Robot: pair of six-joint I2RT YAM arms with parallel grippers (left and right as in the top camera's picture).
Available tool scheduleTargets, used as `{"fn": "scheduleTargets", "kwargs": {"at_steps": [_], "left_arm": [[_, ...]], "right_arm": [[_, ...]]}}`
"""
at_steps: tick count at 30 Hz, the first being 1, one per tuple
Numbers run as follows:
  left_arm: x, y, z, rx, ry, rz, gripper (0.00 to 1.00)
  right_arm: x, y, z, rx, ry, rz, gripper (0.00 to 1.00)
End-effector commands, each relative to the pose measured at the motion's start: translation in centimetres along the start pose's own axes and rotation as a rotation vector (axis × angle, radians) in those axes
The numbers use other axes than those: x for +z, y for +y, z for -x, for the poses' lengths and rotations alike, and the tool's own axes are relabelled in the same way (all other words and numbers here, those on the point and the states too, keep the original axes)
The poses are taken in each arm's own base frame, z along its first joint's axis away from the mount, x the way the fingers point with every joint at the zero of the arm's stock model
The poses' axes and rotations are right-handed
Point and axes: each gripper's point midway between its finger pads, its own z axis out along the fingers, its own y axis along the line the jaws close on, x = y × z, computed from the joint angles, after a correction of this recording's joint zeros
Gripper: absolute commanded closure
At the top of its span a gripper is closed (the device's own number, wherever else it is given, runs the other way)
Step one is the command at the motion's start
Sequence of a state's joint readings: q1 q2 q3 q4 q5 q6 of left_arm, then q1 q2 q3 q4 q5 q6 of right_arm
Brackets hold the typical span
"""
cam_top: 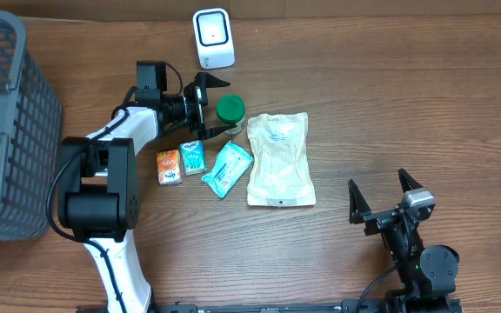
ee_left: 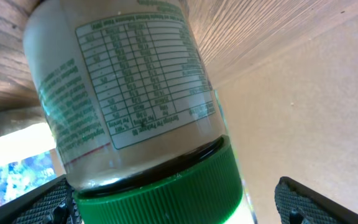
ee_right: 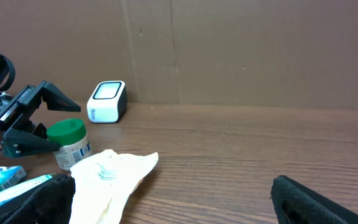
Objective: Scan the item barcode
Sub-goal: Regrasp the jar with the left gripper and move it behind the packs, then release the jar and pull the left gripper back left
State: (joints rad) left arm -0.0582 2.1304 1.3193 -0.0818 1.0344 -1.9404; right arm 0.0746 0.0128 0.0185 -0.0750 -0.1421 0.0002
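Brown wood-grain table (cam_top: 390, 104) fills the overhead view, with a gray basket (cam_top: 7, 122) well behind the left gripper (cam_top: 214, 106). That claw lies low with its jaws spread wide, and the green-lidded jar (cam_top: 230, 110) stands upright between its fingertips, not squeezed. The white scanner (cam_top: 213, 37) sits beyond the claw's far finger, apart from the jar. A white pouch (cam_top: 278, 161) lies just past the jar, and small packets (cam_top: 190, 158) lie beside the near finger. The right gripper (cam_top: 379, 187) is splayed wide on nothing, well apart from everything. From the left wrist, the jar (ee_left: 135, 93) fills the space ahead of the left gripper (ee_left: 173, 205), its printed label facing the camera, and bare gap shows beside one pad (ee_left: 303, 199). From the right wrist, the right gripper (ee_right: 173, 199) gapes over bare wood, with the jar (ee_right: 70, 143), scanner (ee_right: 106, 101), pouch (ee_right: 114, 174) and left gripper (ee_right: 55, 127) far ahead.
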Motion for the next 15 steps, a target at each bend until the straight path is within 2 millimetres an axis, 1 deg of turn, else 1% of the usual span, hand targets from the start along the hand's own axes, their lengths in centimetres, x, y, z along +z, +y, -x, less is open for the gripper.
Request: {"fn": "scheduleTargets", "kwargs": {"at_steps": [1,4,7,12,15], "left_arm": [[-0.9,-1.2,-1.7,0.099,-0.001,-0.028,0.0],[-1.2,-0.6,-3.0,0.132,0.0,-0.006,0.0],[-1.8,0.1,-3.8,0.158,-0.033,0.017,0.01],[-3.9,0.6,-5.7,0.244,-0.124,0.025,0.01],[-5.5,0.6,-7.3,0.361,-0.174,0.016,0.0]], "right_arm": [[0.0,0.1,-0.2,0.002,-0.003,0.004,0.01],[0.0,0.1,-0.2,0.003,-0.003,0.004,0.0],[0.0,0.1,-0.2,0.003,-0.003,0.004,0.0],[0.0,0.1,-0.2,0.003,-0.003,0.004,0.0],[0.0,0.1,-0.2,0.002,-0.003,0.004,0.0]]}}
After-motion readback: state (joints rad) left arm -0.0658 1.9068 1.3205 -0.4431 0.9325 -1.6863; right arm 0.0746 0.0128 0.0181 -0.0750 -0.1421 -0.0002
